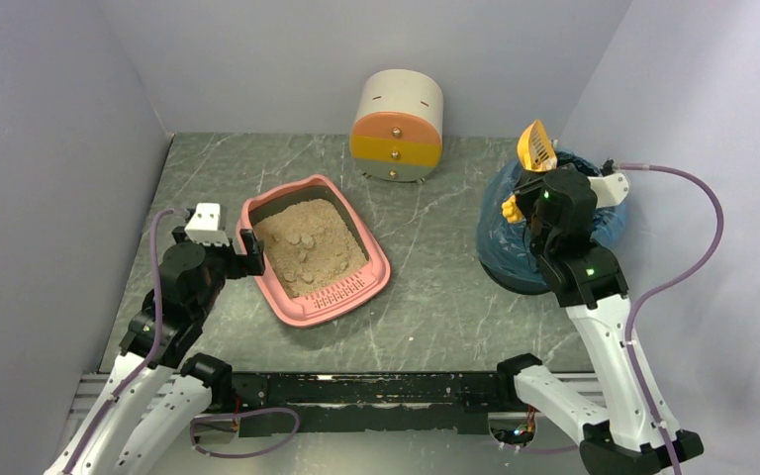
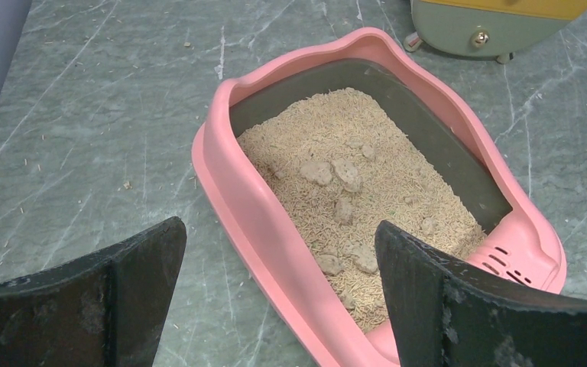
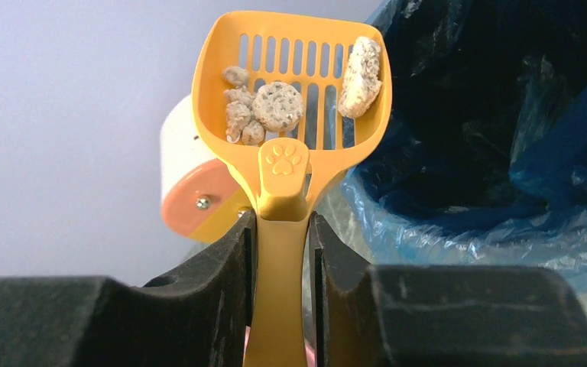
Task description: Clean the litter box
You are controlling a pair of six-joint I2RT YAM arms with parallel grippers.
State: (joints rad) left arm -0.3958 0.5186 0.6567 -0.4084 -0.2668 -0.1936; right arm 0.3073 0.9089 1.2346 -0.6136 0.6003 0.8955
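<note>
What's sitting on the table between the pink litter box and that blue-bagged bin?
Nothing. In the top view, the table between the litter box and the bin is bare; the drawer unit stands farther back.

Between my spread left fingers (image 2: 122,290) the bench (image 2: 84,115) lies bare on the left, but the pink wall of the litter box (image 2: 260,222) crosses toward the right one, barring a straight push ahead. My right fingers (image 3: 214,267) are filled by the scoop (image 3: 284,164); beyond it the blue-lined bin (image 3: 466,229) gapes on the right, and the drawer unit (image 3: 183,153) stands left.
</note>
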